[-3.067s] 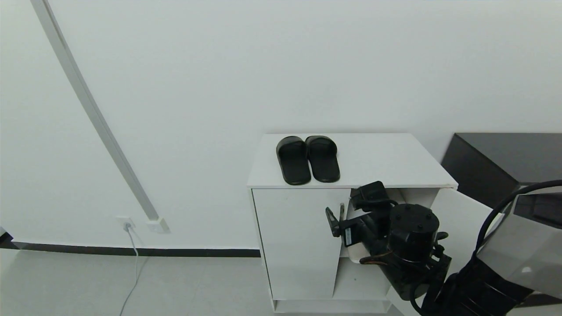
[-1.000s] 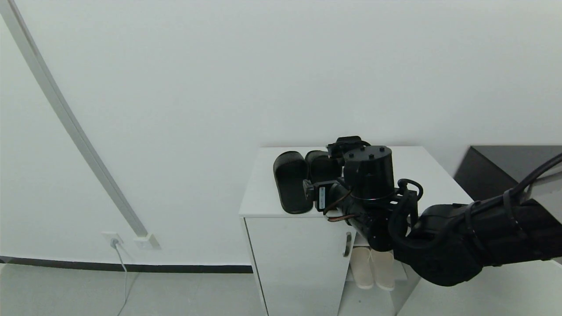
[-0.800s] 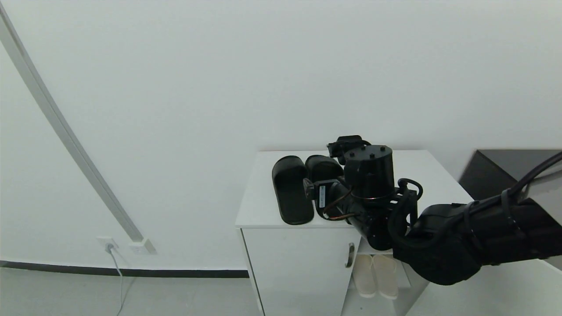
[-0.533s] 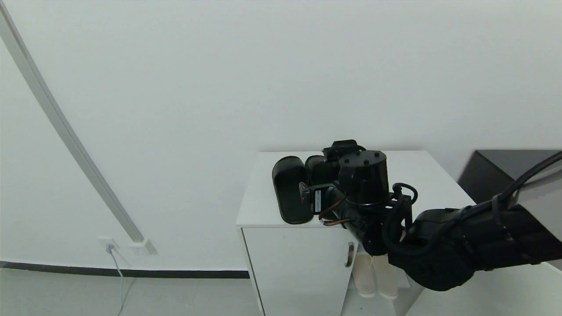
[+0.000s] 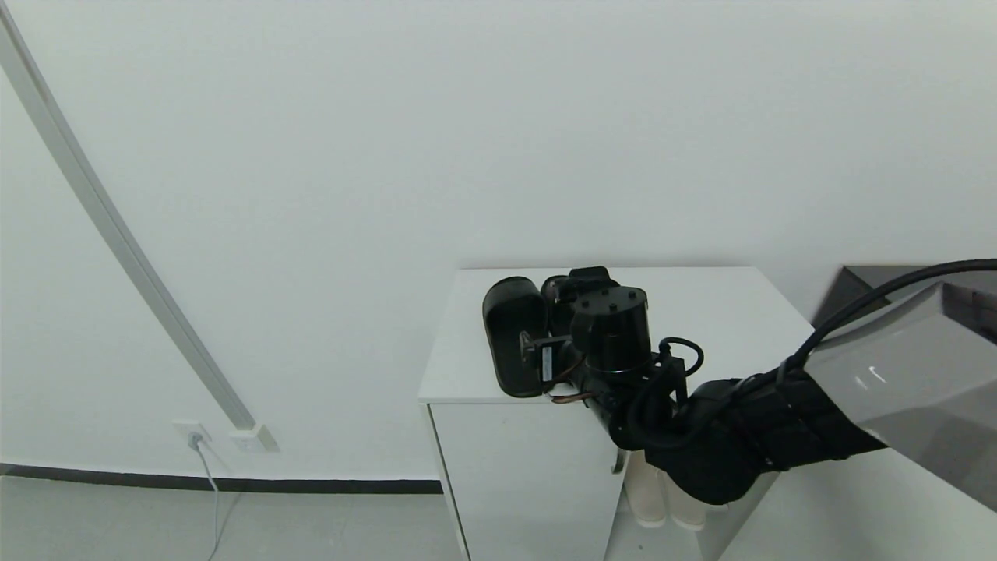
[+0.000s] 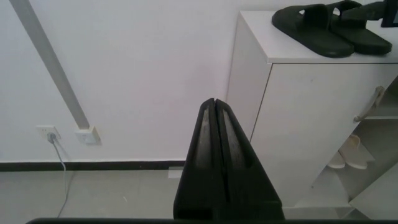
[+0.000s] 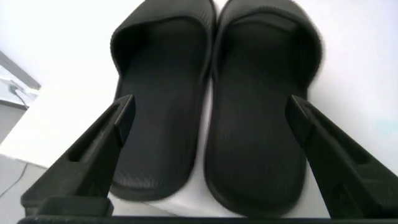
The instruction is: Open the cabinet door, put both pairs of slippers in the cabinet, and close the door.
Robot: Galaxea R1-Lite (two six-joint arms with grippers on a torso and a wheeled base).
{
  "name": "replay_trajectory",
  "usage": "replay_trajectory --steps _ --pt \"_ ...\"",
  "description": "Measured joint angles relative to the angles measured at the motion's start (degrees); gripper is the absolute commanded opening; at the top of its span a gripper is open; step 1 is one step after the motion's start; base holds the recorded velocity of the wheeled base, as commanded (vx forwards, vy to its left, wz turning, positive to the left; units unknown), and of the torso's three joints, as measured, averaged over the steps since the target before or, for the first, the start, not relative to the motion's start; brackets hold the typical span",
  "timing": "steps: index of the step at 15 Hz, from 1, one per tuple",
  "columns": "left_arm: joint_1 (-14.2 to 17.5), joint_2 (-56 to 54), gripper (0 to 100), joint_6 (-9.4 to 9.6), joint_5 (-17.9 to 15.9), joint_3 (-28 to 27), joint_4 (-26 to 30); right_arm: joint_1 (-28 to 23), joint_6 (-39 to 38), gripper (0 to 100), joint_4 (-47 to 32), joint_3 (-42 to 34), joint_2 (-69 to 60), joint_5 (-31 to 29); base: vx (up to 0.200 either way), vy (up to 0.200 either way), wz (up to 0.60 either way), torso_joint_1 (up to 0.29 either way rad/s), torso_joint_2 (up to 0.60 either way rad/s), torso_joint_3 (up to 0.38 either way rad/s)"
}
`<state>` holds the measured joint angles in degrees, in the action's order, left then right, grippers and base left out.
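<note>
We see the black slippers (image 5: 510, 335) lying side by side on the top of the white cabinet (image 5: 716, 312), near its left front corner, heels towards us. The right gripper (image 7: 209, 106) is at the heel end of the pair, its fingers spread wide with one finger outside each slipper; we cannot tell whether they touch the rubber. The right wrist view looks straight into the two footbeds, and no mark or lettering can be made out on them. A small white label (image 5: 547, 363) sits on the right wrist, its print too small for us to read.

The left wrist view takes the cabinet from lower down. It shows the left door shut with its metal handle (image 6: 368, 104) and the right side open. Inside, a pair of white slippers (image 6: 348, 152) lies on a shelf. The left gripper (image 6: 214, 106) hangs well apart from the cabinet, fingers pressed together on nothing. Behind it a wall socket (image 6: 46, 132) sits beside a slanting cable duct (image 6: 53, 62).
</note>
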<state>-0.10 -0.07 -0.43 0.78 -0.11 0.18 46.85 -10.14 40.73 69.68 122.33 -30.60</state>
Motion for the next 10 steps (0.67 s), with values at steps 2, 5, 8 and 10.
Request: replay_trajectory --steps 2,5,8,10 --pt "0.0 0.0 0 0.00 0.0 0.0 0.0 -0.7 0.4 100 -0.4 4.1 2.9 0.0 0.000 0.000 0.00 0.000 0.00 0.000" --pt "0.0 0.0 0 -0.01 0.0 0.0 0.0 -2.4 2.3 100 -1.5 10.8 7.3 0.0 0.000 0.000 0.00 0.000 0.00 0.000" --pt "0.0 0.0 0 -0.59 0.2 0.0 0.0 -3.7 2.6 100 -2.6 15.3 10.6 1.1 0.000 0.000 0.00 0.000 0.00 0.000" --pt "0.0 0.0 0 -0.61 0.2 0.0 0.0 -4.6 2.6 100 -3.2 17.4 12.2 1.5 0.000 0.000 0.00 0.000 0.00 0.000"
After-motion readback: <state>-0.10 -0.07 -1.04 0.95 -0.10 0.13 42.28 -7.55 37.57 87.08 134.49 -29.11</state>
